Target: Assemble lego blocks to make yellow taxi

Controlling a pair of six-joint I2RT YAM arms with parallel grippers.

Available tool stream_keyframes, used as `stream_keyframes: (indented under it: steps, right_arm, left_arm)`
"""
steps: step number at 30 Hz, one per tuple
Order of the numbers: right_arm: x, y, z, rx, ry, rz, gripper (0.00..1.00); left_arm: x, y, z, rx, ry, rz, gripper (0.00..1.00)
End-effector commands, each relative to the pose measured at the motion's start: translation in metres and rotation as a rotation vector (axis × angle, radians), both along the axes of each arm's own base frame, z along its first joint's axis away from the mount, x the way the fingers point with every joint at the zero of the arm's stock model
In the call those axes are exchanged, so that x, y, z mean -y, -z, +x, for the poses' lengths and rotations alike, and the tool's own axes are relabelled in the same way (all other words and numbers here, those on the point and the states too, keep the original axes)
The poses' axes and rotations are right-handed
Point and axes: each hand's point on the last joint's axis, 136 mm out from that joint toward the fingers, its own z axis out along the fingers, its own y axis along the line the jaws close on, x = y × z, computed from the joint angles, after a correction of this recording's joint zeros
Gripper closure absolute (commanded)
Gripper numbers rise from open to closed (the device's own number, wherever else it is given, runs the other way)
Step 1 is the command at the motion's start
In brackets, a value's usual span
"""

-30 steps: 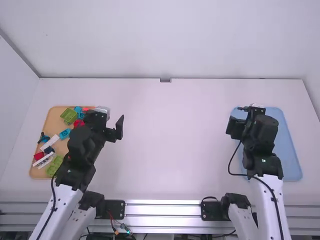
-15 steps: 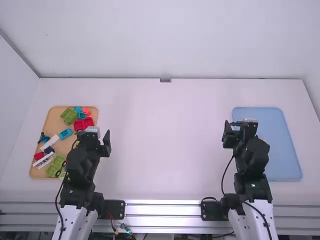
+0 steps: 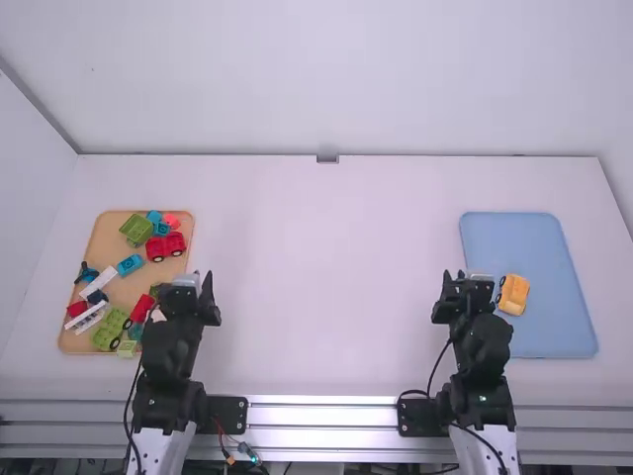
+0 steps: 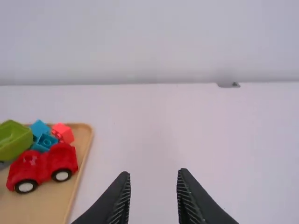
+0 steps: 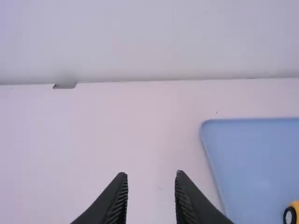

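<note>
A yellow-orange toy car (image 3: 513, 294) sits on the blue tray (image 3: 556, 332); in the right wrist view its edge (image 5: 295, 211) and a black wheel show. My right gripper (image 3: 463, 281) is left of the car, apart from it. The right wrist view has this gripper (image 5: 151, 196) open with nothing between its fingers. My left gripper (image 3: 198, 281) is beside the right edge of the tan tray (image 3: 100, 239). In the left wrist view that gripper (image 4: 153, 196) is open and holds nothing.
The tan tray carries a red car base (image 3: 165, 246), green pieces (image 3: 136, 230), blue bricks (image 3: 130, 264), white pieces (image 3: 98, 283) and other red parts. A metal rail (image 3: 321, 414) runs along the table's near edge. A wall stands behind the table.
Both arms have drawn back toward their bases. The yellow-orange car on the blue tray and several pieces on the tan tray have come into sight from behind them.
</note>
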Motion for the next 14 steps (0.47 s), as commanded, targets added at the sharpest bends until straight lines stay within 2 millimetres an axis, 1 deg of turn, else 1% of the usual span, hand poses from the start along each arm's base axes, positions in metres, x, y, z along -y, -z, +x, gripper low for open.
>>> stream_keyframes:
  steps: [1, 2, 3, 12, 14]
  right_arm:
    - [0.001, 0.010, -0.002, 0.004, 0.005, 0.003, 0.80]
    - [0.001, 0.014, -0.002, 0.007, 0.005, 0.003, 0.82]
    - [0.001, 0.013, -0.002, 0.012, 0.005, 0.003, 0.82]
    - [0.001, -0.014, -0.005, 0.130, 0.005, 0.004, 0.94]
    - [0.001, -0.014, -0.005, 0.133, 0.005, 0.004, 0.97]
  left_arm:
    - [-0.001, 0.001, -0.001, 0.009, -0.005, 0.001, 0.79]
    - [-0.001, 0.001, -0.001, 0.009, -0.005, 0.001, 0.81]
    - [-0.001, 0.001, -0.001, 0.009, -0.005, 0.001, 0.81]
    - [-0.001, 0.001, -0.001, 0.009, -0.005, 0.001, 0.93]
    - [-0.001, 0.001, -0.001, 0.009, -0.005, 0.001, 0.96]
